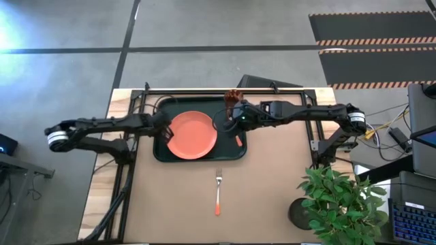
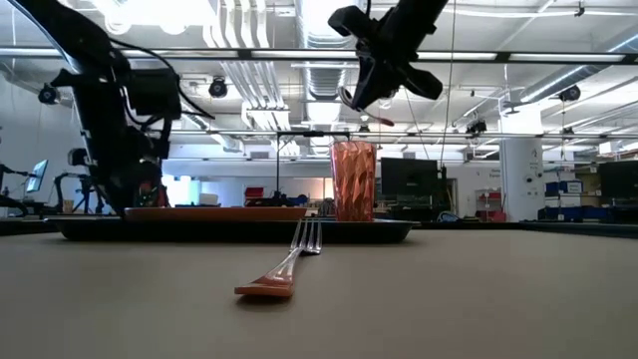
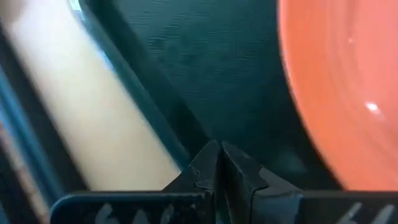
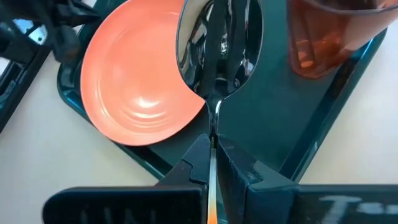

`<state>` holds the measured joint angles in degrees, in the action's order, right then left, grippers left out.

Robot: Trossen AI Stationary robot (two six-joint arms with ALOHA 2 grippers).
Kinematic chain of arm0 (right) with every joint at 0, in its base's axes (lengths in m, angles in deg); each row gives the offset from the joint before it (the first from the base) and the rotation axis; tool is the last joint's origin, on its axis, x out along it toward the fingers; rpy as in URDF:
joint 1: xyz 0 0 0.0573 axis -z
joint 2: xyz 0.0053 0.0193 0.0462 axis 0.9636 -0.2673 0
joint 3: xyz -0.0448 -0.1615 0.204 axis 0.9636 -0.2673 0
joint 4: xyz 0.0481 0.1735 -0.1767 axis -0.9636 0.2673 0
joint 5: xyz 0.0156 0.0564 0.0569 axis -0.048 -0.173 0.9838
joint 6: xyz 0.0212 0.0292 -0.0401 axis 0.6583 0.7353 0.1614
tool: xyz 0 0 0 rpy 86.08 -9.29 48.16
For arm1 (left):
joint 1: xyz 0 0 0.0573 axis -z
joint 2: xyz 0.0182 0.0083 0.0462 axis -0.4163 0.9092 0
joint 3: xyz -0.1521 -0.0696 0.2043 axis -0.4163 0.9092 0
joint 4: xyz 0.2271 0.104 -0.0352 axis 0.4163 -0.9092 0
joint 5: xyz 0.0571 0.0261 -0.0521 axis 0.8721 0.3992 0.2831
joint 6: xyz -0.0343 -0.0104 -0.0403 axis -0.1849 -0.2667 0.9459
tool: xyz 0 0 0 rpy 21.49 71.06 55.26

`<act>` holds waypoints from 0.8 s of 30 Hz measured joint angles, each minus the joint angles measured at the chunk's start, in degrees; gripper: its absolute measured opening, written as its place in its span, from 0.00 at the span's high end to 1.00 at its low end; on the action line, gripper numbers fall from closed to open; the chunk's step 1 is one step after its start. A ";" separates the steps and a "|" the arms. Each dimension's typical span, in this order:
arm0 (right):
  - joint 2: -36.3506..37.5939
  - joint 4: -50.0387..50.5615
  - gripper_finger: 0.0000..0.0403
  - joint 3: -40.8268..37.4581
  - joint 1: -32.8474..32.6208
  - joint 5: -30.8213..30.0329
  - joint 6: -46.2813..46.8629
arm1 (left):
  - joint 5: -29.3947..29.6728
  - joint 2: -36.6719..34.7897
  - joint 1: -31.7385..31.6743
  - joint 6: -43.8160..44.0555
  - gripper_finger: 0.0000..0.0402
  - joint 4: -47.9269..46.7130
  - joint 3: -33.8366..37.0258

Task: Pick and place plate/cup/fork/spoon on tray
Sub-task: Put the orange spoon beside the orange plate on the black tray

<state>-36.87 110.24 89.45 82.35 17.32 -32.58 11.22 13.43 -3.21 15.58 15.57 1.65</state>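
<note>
The dark green tray point(image 1: 235, 153) lies at the table's far middle. The coral-orange plate point(image 1: 193, 135) lies flat on it. The reddish-brown cup point(image 1: 234, 97) stands upright in the tray's far right corner. The fork point(image 1: 218, 190) lies on the table near the tray, tines toward it. My right gripper point(image 1: 228, 120) is above the tray's right part, between plate and cup, shut on the spoon point(image 4: 219, 43). My left gripper point(image 3: 221, 163) is shut and empty, low over the tray's left edge beside the plate. My right gripper pinches the spoon by its thin neck point(image 4: 214, 121), just behind the oval bowl, between the two fingers. The spoon lies across the fingers: the bowl sticks out on one side of them and the orange handle point(image 4: 211, 214) on the other. The spoon is lifted clear above the tray.
A potted green plant point(image 1: 337, 201) stands at the table's near right corner. A dark metal frame point(image 1: 146, 95) runs along the tray's far and left sides. Bare table lies on both sides of the fork.
</note>
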 joint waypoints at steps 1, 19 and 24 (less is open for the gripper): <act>0.00 -0.02 0.98 0.00 -0.20 -0.04 0.00 | -1.06 0.92 0.00 -0.04 1.00 1.24 0.00; 0.02 -0.10 0.98 0.00 -1.26 -0.47 0.58 | -10.00 8.71 0.02 0.18 1.00 21.68 -2.82; 0.04 -0.22 0.98 0.34 -1.26 -0.46 0.26 | -10.64 10.34 0.02 0.18 1.00 21.78 -2.73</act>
<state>-36.82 110.02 89.79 81.09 16.86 -32.33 0.58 23.77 -3.19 15.76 37.35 -1.09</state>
